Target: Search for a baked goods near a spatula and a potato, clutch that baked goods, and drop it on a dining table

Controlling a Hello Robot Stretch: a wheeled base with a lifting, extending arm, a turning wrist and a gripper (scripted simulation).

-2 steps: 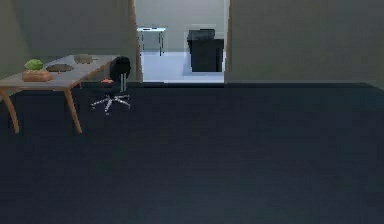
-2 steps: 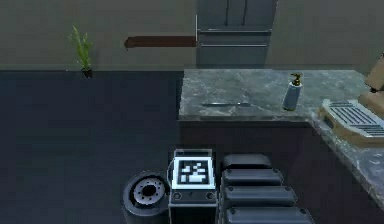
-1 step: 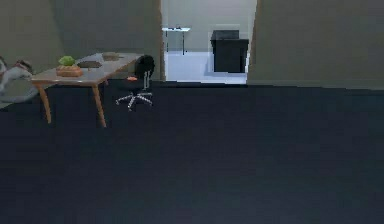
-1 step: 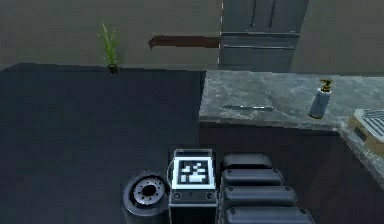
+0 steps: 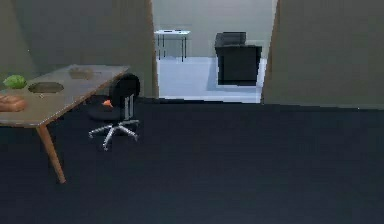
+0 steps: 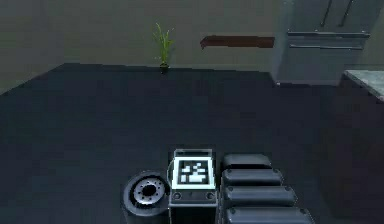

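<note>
- A wooden worktop (image 5: pixel 62 100) stands at the forward view's left on the dark floor.
- At its left edge lie a green leafy lump (image 5: pixel 14 81) and, just beside it, a reddish-brown blob (image 5: pixel 10 102). Whether that blob is the baked goods cannot be told.
- Two flat dark rounds (image 5: pixel 46 87) rest farther along the worktop.
- A black swivel chair (image 5: pixel 118 108) sits at the worktop's far corner.
- Beyond a doorway, a black armchair (image 5: pixel 238 58) stands in a lit room.
- In the arm side view, the gripper (image 6: pixel 148 196) shows low, left of a white marker square (image 6: pixel 192 172). Its fingers cannot be made out, so neither their state nor any load can be told.
- Farther out are a potted plant (image 6: pixel 162 45) and a grey fridge (image 6: pixel 322 40).
</note>
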